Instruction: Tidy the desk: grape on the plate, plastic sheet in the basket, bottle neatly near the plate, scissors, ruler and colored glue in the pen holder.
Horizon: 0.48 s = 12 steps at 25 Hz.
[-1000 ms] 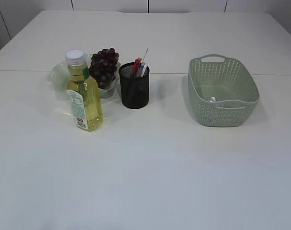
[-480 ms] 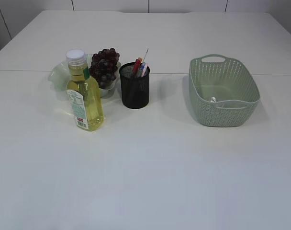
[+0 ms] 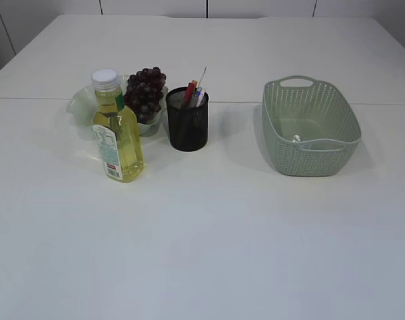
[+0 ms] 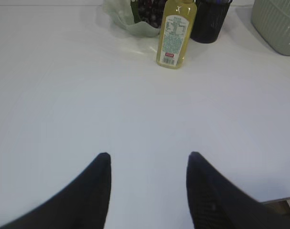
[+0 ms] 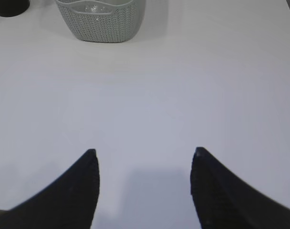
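Observation:
A bottle of yellow liquid [image 3: 117, 130] stands upright in front of a pale green plate [image 3: 79, 107] that holds a bunch of dark grapes [image 3: 145, 90]. A black mesh pen holder [image 3: 187, 120] beside them holds several items; I cannot tell them apart. The green basket [image 3: 310, 127] holds something clear and crumpled, probably the plastic sheet [image 3: 297, 139]. My left gripper [image 4: 149, 155] is open and empty over bare table, well short of the bottle [image 4: 176, 32]. My right gripper [image 5: 145, 151] is open and empty, short of the basket [image 5: 101, 19]. Neither gripper shows in the exterior view.
The white table [image 3: 209, 227] spreads wide in front of the objects. The pen holder also shows at the top of the left wrist view [image 4: 209, 21]. A seam runs across the table behind the objects.

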### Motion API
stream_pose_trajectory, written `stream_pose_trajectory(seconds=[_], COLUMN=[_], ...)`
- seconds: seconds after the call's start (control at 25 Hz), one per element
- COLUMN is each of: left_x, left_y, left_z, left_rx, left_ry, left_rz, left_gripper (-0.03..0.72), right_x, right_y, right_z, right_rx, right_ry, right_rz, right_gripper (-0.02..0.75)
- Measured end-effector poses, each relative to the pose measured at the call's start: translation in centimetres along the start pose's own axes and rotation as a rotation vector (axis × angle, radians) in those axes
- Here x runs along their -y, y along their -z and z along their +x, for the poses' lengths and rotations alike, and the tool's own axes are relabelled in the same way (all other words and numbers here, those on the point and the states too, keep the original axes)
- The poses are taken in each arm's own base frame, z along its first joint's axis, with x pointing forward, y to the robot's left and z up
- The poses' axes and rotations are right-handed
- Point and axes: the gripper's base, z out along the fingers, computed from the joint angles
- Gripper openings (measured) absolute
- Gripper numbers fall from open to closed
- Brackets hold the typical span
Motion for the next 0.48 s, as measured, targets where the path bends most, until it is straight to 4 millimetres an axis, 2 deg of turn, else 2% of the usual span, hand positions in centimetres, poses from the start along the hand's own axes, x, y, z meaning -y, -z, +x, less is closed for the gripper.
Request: stream_pose_trajectory(seconds=[0.48], left_x=[-0.02], left_y=[-0.01], left_z=[0.03], left_rx=[-0.005], left_ry=[-0.007], left_rz=[-0.003], left_gripper=[0.379], right_x=[0.0], right_y=[0.0], right_z=[-0.01], right_rx=[0.001], right_ry=[0.0], right_rz=[0.0], right_gripper=[0.477])
